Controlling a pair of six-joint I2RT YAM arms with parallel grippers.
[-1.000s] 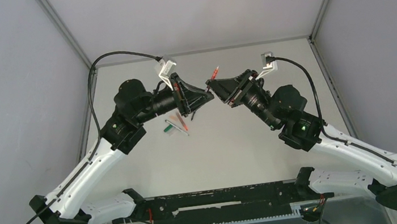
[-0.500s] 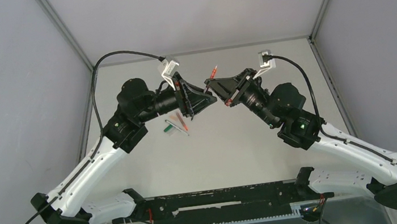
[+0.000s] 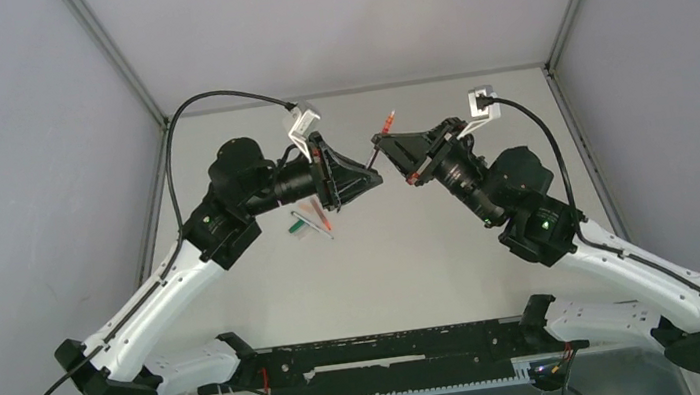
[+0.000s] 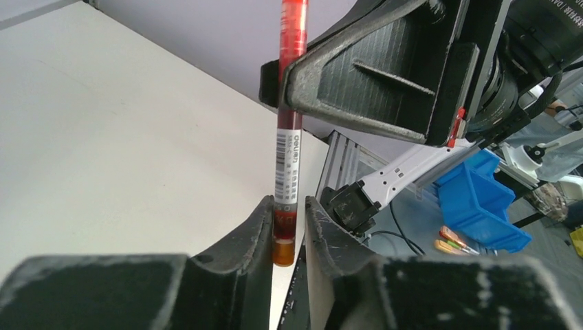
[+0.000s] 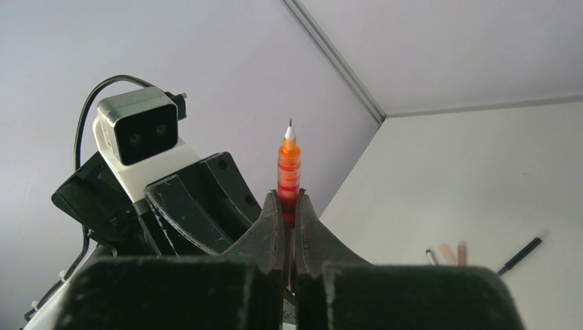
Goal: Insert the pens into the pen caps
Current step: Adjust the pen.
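Note:
My right gripper (image 3: 377, 140) (image 5: 289, 199) is shut on a red pen (image 3: 387, 120) (image 5: 289, 165) and holds it in the air over the far middle of the table, bare tip pointing away. My left gripper (image 3: 375, 167) (image 4: 289, 206) faces it. Its jaws stand narrowly open around the pen's rear end (image 4: 287, 234), the left finger touching and a thin gap on the right. Several other pens (image 3: 311, 222) (image 5: 447, 253) lie on the table under the left wrist, with a black pen (image 5: 519, 254) beside them. No pen caps can be made out.
The grey enclosure walls (image 3: 37, 145) close in on both sides and meet the table at the back corners. The black rail (image 3: 375, 351) with the arm bases runs along the near edge. Blue bins (image 4: 481, 199) stand beyond the table.
The right gripper has shifted a little right and away with the red pen. The left gripper has followed slightly, staying at the pen's rear end.

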